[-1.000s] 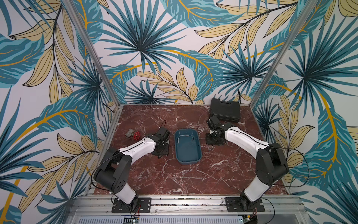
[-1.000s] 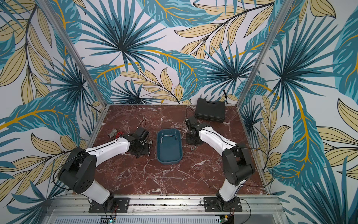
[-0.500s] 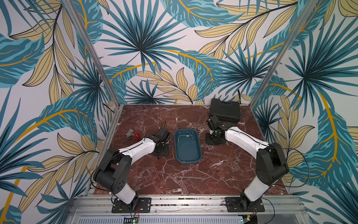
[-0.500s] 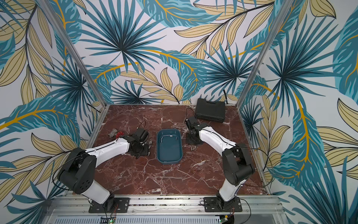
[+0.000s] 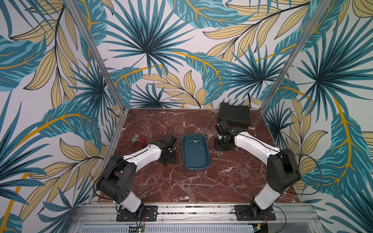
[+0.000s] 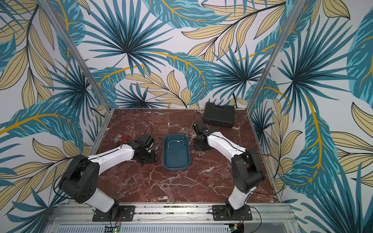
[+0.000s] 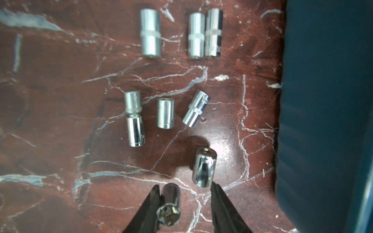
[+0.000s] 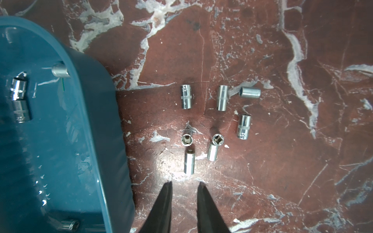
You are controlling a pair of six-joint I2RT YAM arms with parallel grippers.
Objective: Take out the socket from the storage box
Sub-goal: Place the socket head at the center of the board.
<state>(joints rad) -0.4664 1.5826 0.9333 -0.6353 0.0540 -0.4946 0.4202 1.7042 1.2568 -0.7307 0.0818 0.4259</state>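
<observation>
The teal storage box [image 5: 195, 163] sits mid-table in both top views, also [image 6: 176, 161]. Four chrome sockets lie inside it in the right wrist view, one by the wall [image 8: 60, 71]. My left gripper [image 7: 185, 185] is down at the table left of the box [image 7: 323, 121], jaws open. A socket [image 7: 169, 205] lies between them against one finger, clear of the other. Another socket [image 7: 204, 169] stands just past the other fingertip. My right gripper [image 8: 185, 183] hovers right of the box [image 8: 96, 141], jaws slightly apart and empty.
Several loose sockets lie on the marble either side of the box, one group by the left gripper [image 7: 150, 33] and one ahead of the right gripper [image 8: 222, 97]. A black tool case [image 5: 235, 117] sits at the back right. A red-handled valve [image 5: 139, 139] lies at the left.
The left jaws have spread apart, letting go of the socket that now lies on the table. Neither arm has visibly shifted.
</observation>
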